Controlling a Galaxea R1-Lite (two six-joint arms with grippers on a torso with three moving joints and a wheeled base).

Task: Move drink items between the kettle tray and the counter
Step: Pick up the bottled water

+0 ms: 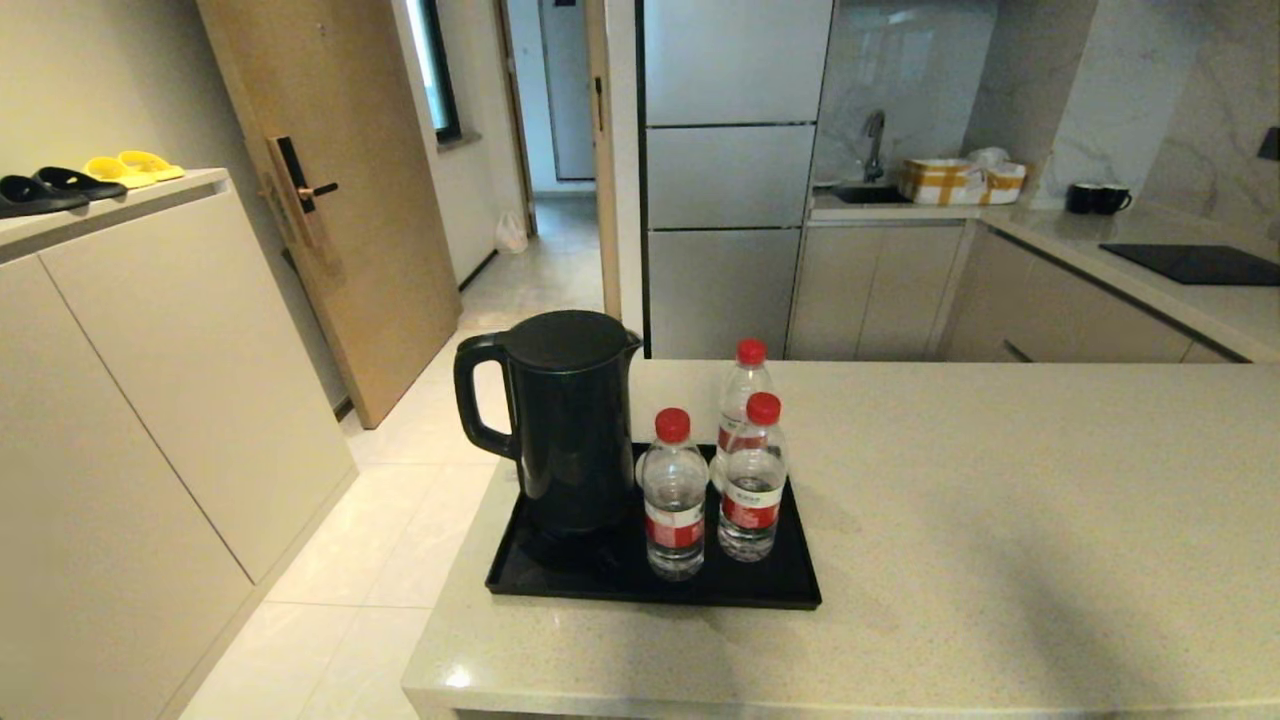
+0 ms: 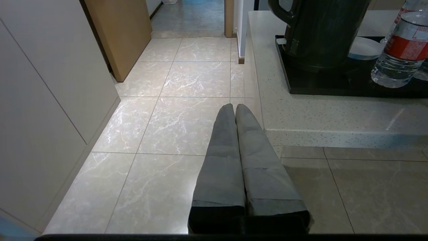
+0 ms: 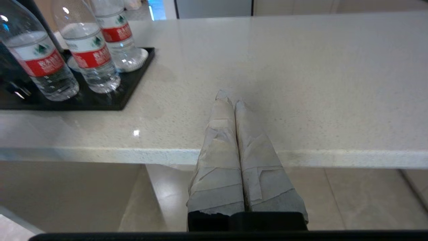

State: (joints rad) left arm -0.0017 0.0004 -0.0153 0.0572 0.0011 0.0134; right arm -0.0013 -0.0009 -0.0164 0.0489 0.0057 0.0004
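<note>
All three bottles sit upright on the kettle tray (image 1: pixel 780 596), right of the kettle (image 1: pixel 568 420): front bottle (image 1: pixel 674 497), right bottle (image 1: pixel 753 480), rear bottle (image 1: pixel 743 385) tight behind it, apparently on a white saucer (image 3: pixel 139 57). Nothing is on the counter (image 1: pixel 1000 520) yet, so I judge the step is the first pick. Plan: use my right gripper (image 3: pixel 230 97), open it before the approach, take the right bottle first since it's nearest the tray's open edge, grip mid-label, lift clear of the low rim, and avoid nudging the rear one. Right gripper's fingers are pressed together, holding nothing, poised at the counter's near edge, well apart from the tray. Left gripper (image 2: pixel 233 107) likewise closed and empty, off the counter over the floor.
</note>
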